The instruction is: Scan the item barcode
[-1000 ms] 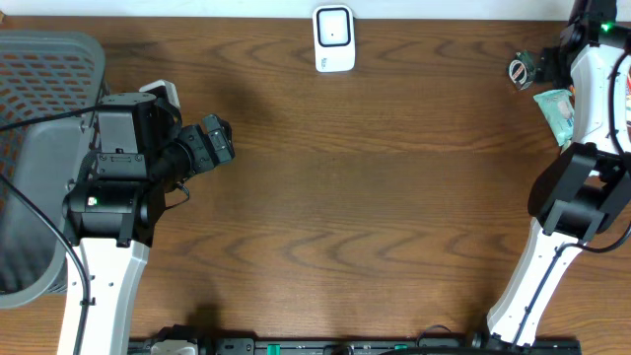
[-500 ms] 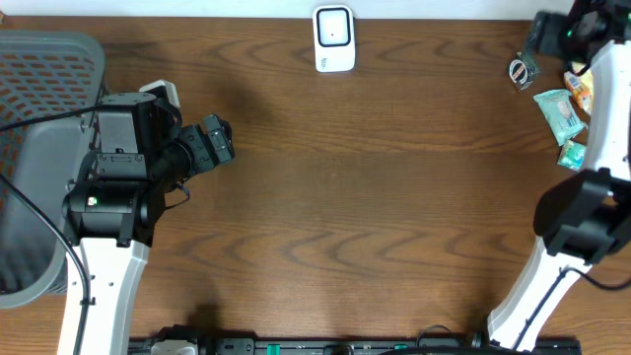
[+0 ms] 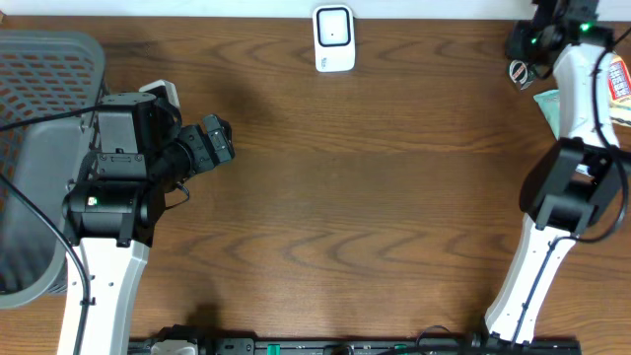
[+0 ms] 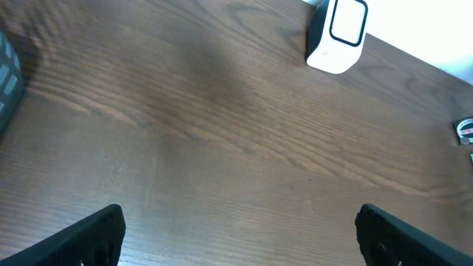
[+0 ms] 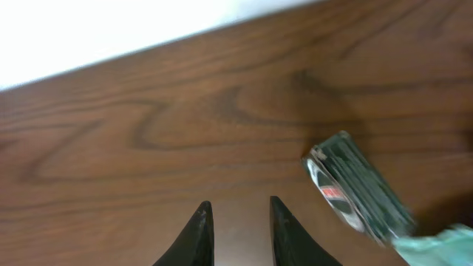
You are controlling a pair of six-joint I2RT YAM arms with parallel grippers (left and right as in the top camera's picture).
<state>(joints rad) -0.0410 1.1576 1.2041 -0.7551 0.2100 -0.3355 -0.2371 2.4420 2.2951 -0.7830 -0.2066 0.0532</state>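
The white barcode scanner (image 3: 334, 39) stands at the back edge of the table, also seen in the left wrist view (image 4: 338, 33). A small dark packet with a round logo (image 3: 520, 71) lies at the back right, beside teal packets (image 3: 552, 104). My right gripper (image 3: 523, 41) hovers just behind the dark packet. In the right wrist view its jaws (image 5: 240, 225) stand a narrow gap apart with only bare wood between them, and the dark packet lies to their right, untouched. My left gripper (image 4: 240, 236) is wide open over bare table, holding nothing.
A grey mesh basket (image 3: 44, 59) fills the left edge beside the left arm (image 3: 118, 187). A red-orange packet (image 3: 619, 84) lies at the far right edge. The table's back edge runs just behind the scanner and the right gripper.
The right arm has swung back and to the left, and its jaws have narrowed from wide open to a slim gap. The left arm has not moved.
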